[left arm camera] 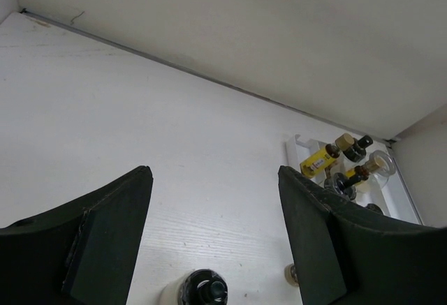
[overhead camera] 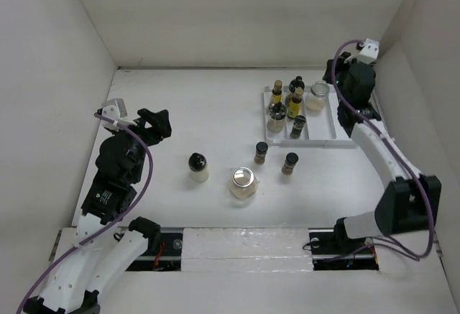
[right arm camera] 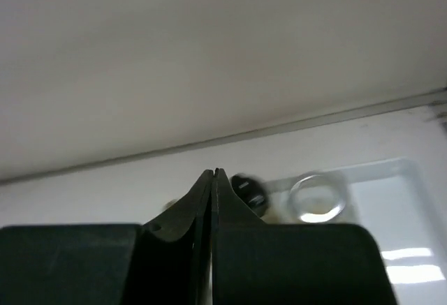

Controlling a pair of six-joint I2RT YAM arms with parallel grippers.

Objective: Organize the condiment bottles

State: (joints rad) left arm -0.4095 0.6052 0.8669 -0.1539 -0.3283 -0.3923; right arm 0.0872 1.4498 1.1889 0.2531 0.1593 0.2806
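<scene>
Four condiment bottles stand loose on the table: a pale jar with a black cap [overhead camera: 198, 168], a wide silver-lidded jar [overhead camera: 243, 182] and two brown spice jars [overhead camera: 261, 153] [overhead camera: 290, 163]. Several more stand in the white tray [overhead camera: 325, 133]: slim yellow-oil bottles [overhead camera: 277, 91], a brown jar [overhead camera: 299, 123] and a silver-lidded jar [overhead camera: 318, 95]. My left gripper [overhead camera: 154, 123] is open and empty, left of the loose bottles; its wrist view shows the black-capped jar [left arm camera: 206, 291] below and between the jaws. My right gripper [overhead camera: 334, 73] is shut and empty above the tray's far right corner, near the silver-lidded jar [right arm camera: 316, 197].
White walls enclose the table on the left, back and right; the tray sits close to the right wall. The tray's right compartment [overhead camera: 325, 123] is empty. The tray bottles also show far right in the left wrist view [left arm camera: 321, 158].
</scene>
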